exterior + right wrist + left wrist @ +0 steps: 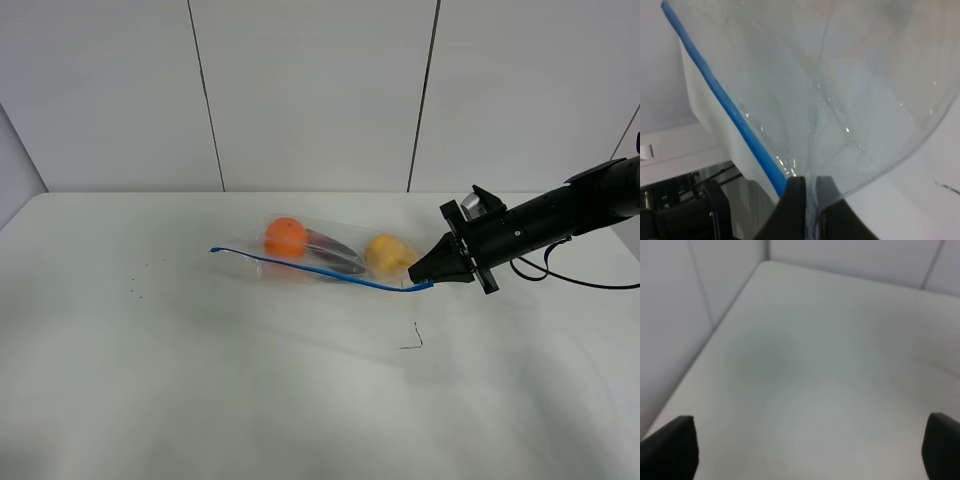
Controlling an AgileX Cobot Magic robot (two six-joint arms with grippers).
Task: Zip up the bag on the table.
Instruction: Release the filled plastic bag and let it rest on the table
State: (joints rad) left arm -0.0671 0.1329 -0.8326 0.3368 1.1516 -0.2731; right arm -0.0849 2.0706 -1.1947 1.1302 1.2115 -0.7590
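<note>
White table (pixel 200 400) below: right gripper (pixel 432 283) pinches the limp, slippery bag (pixel 325 245) by its zipper end (pixel 405 288) at four o'clock, left gripper (pixel 805 447) gaping empty.

A: Where's the high camera looking?
B: It's looking down over the table (pixel 200 400), wall lying toward twelve o'clock.
A: Wrists?
B: Left is facing bare table; right is crowding the bag (pixel 865 75), sharing it with the high view.

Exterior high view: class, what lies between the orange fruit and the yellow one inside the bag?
A dark purple vegetable lies there in the bag, shown by the exterior high view.
</note>
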